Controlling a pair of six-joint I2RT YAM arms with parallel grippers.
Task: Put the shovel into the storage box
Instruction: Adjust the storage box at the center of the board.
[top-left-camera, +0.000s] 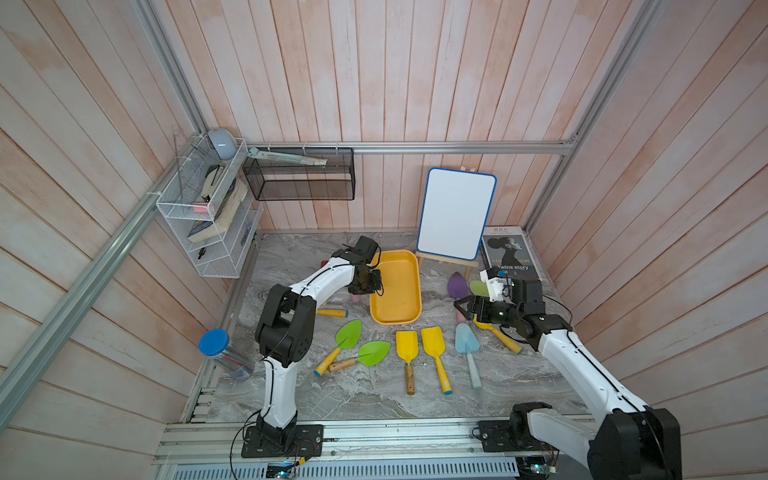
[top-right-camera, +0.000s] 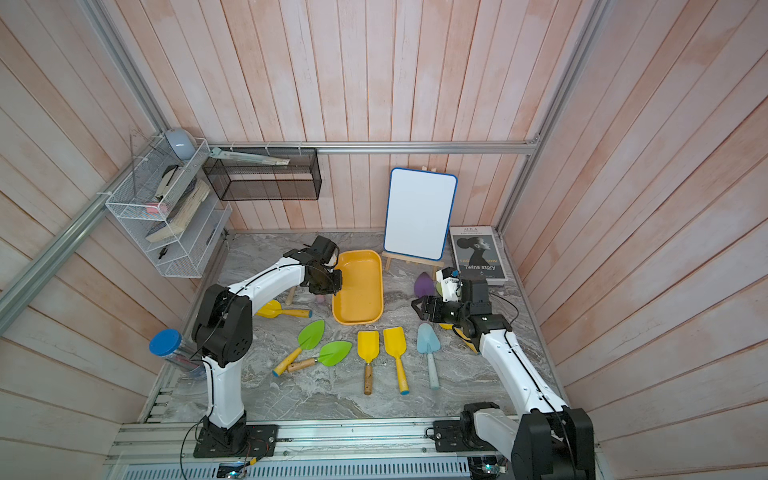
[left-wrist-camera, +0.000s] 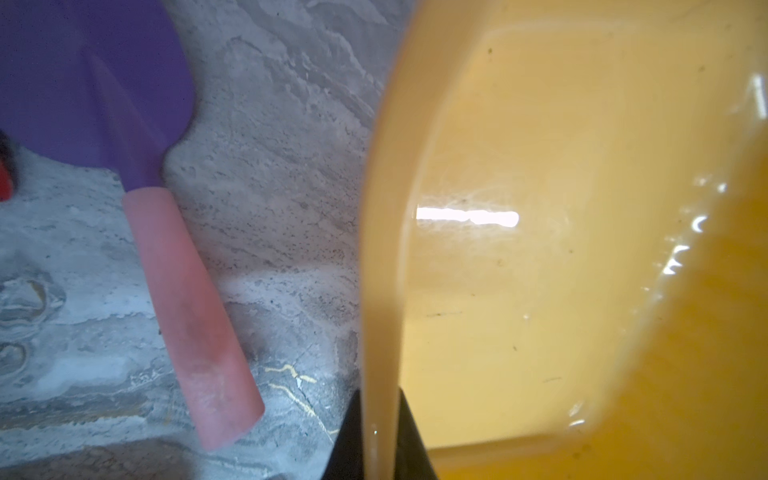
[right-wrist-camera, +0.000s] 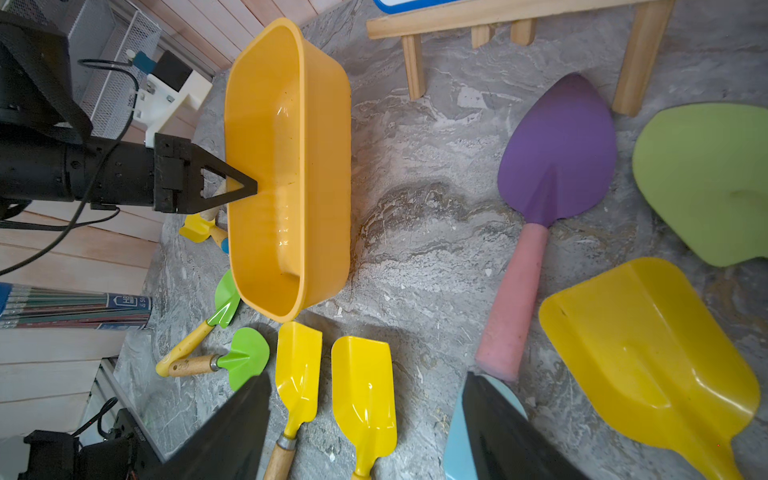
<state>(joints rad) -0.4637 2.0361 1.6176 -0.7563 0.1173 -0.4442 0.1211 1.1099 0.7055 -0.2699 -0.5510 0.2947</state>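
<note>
Rear centre of the worktop (top-left-camera: 374, 395): storage box (top-left-camera: 397, 291), empty. Left pincer (left-wrist-camera: 380, 415) clenched on the box's long rim on the robot's left side; the wall runs between its jaws. Right pincer (right-wrist-camera: 365, 378) released, jaws wide, carrying nothing, hovering right of the box.

Shovel: none in the box yet. Nearest the open pincer lie the purple shovel (right-wrist-camera: 557, 153) and the pale blue shovel (top-left-camera: 466, 341); which is meant, cannot tell.

Handling, my reading: light, rigid toys. Blades are glossy and sloped, likely to slide out of a pinch. The pink handle looks foam-like and should hold well. Take it mid-handle, across the shaft, a little toward the blade for balance. Box is barely shovel-long, so lay it lengthwise.

Count, shovels:
- Front row, five: green one with yellow handle (top-left-camera: 348, 336), green one with wooden handle (top-left-camera: 374, 353), yellow one with wooden handle (top-left-camera: 406, 345), yellow one with yellow handle (top-left-camera: 433, 341), pale blue.
- Right of box, three: purple, pale green blade (right-wrist-camera: 702, 178), big yellow scoop (right-wrist-camera: 648, 357).
- Left of box, two: small yellow scoop (top-right-camera: 268, 308), second purple shovel (left-wrist-camera: 95, 83).

Ten sure. Loose wooden handle (top-right-camera: 291, 294) beside the left arm: owner hidden. Boxes: one. Pincers: two.
</note>
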